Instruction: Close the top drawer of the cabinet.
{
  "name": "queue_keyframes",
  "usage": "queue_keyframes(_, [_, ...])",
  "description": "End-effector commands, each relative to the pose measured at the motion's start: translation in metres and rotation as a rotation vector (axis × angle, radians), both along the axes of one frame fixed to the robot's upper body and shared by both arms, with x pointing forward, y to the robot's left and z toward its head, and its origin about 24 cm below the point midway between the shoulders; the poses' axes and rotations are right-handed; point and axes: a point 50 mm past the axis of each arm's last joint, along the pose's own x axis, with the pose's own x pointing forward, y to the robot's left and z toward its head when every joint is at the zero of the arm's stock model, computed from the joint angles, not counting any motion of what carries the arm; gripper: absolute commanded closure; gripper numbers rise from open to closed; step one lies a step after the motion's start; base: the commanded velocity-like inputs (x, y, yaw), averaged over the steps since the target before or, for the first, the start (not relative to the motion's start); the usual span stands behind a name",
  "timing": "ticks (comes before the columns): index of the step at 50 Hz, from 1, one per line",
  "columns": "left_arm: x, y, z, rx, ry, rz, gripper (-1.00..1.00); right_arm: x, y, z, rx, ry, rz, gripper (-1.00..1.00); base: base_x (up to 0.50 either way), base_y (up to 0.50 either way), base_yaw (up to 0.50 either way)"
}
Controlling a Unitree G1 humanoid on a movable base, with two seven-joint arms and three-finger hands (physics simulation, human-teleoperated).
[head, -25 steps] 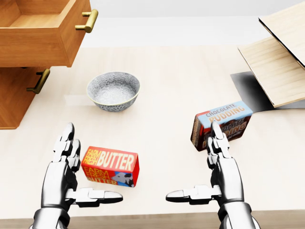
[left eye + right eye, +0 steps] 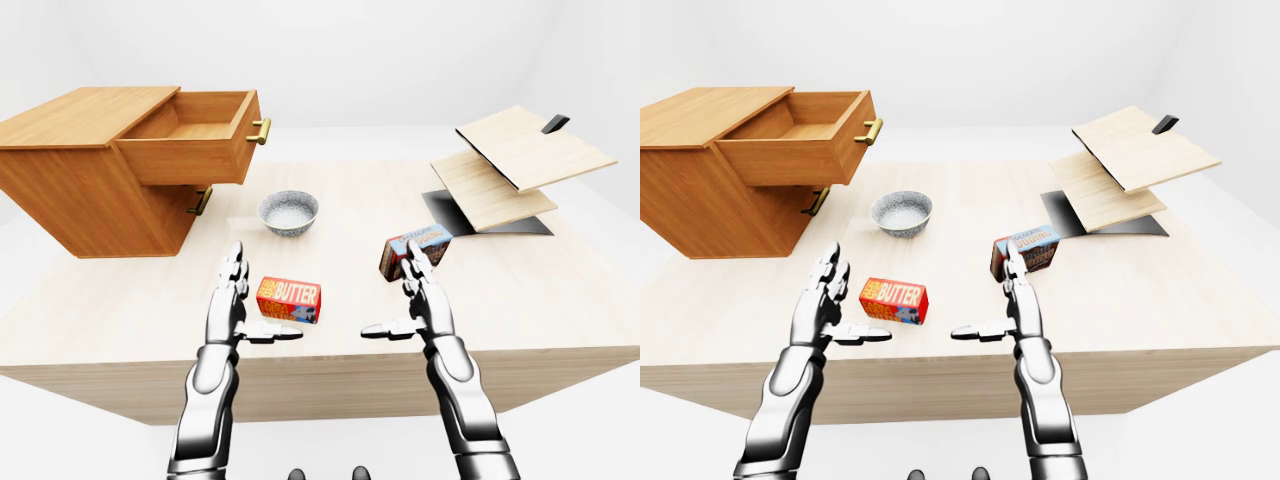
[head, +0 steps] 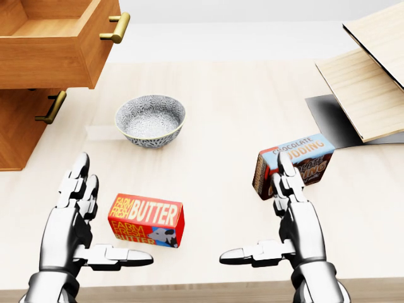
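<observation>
Two silver five-finger robot hands hover over a pale wooden table (image 2: 560,300), the left hand (image 3: 72,218) and right hand (image 3: 291,214) both spread open, thumbs pointing inward, holding nothing. One wooden cabinet (image 2: 70,190) with two drawers stands at the left-eye view's upper left; its top drawer (image 2: 190,140) is pulled out. Between the hands lies one red butter box (image 3: 146,220), with one grey patterned bowl (image 3: 150,120) farther back and one chocolate pudding box (image 3: 303,158) behind the right hand.
</observation>
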Motion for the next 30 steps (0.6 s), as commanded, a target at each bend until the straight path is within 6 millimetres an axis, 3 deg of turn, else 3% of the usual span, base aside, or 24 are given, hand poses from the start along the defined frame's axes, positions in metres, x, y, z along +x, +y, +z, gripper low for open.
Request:
queue_keyframes(1, [-0.003, -0.003, 0.026, 0.015, -0.087, -0.051, -1.00, -0.002, 0.001, 0.033, -0.014, -0.104, 0.013, -1.00, 0.00, 0.00, 0.00])
queue_keyframes(5, [-0.004, -0.007, 0.042, 0.036, -0.158, -0.085, -1.00, -0.001, 0.003, 0.046, -0.017, -0.158, 0.016, -1.00, 0.00, 0.00, 0.00])
queue_keyframes(19, [0.026, 0.003, 0.092, 0.030, -0.340, -0.077, -1.00, -0.003, 0.005, 0.074, -0.014, -0.280, 0.008, -1.00, 0.00, 0.00, 0.00])
queue_keyframes(30, [0.029, 0.006, 0.105, 0.005, -0.389, -0.068, -1.00, -0.004, 0.003, 0.085, 0.010, -0.326, 0.007, -1.00, 0.00, 0.00, 0.00])
